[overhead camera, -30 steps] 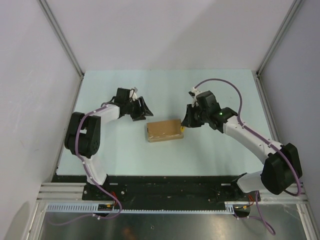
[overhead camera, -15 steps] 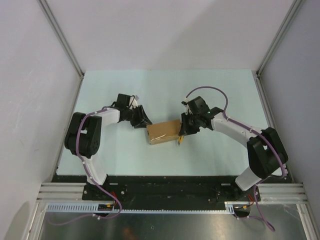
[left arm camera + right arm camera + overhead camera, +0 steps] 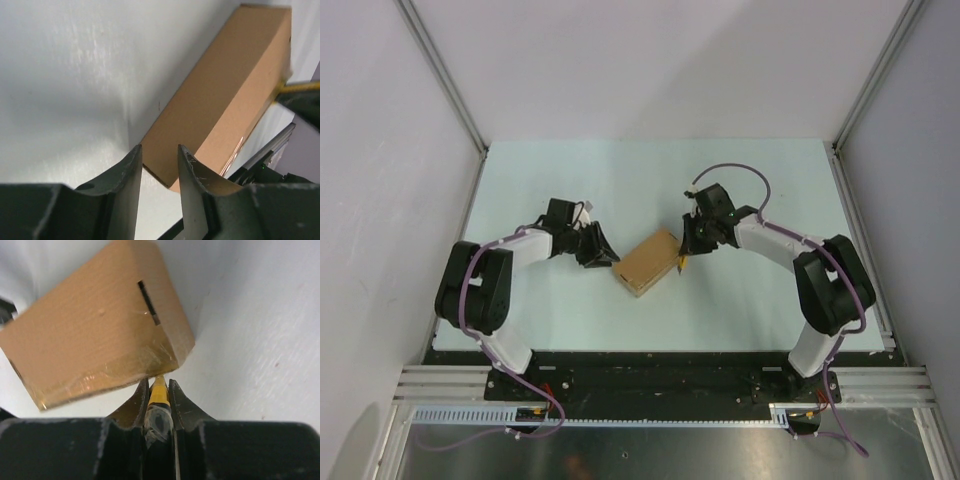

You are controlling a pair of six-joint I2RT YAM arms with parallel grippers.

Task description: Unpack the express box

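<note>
The express box (image 3: 648, 262), a flat brown carton sealed with clear tape, lies skewed on the pale table. It also shows in the left wrist view (image 3: 225, 95) and the right wrist view (image 3: 95, 335). My right gripper (image 3: 686, 254) is shut on the yellow-and-black utility knife (image 3: 159, 392). The knife's tip touches the box's taped right end. My left gripper (image 3: 604, 256) sits at the box's left corner. In the left wrist view the left gripper (image 3: 159, 155) is slightly open and empty, with the box corner just beyond the fingertips (image 3: 134, 160). The knife also shows in the left wrist view (image 3: 300, 86).
White walls with metal posts (image 3: 445, 85) enclose the table on the left, back and right. The black base rail (image 3: 650, 365) runs along the near edge. Both arms reach inward over the table's middle.
The box has turned from lying straight to diagonal, its right end swung away. My right gripper came down at that end with the knife. My left gripper narrowed and came up to the left corner.
</note>
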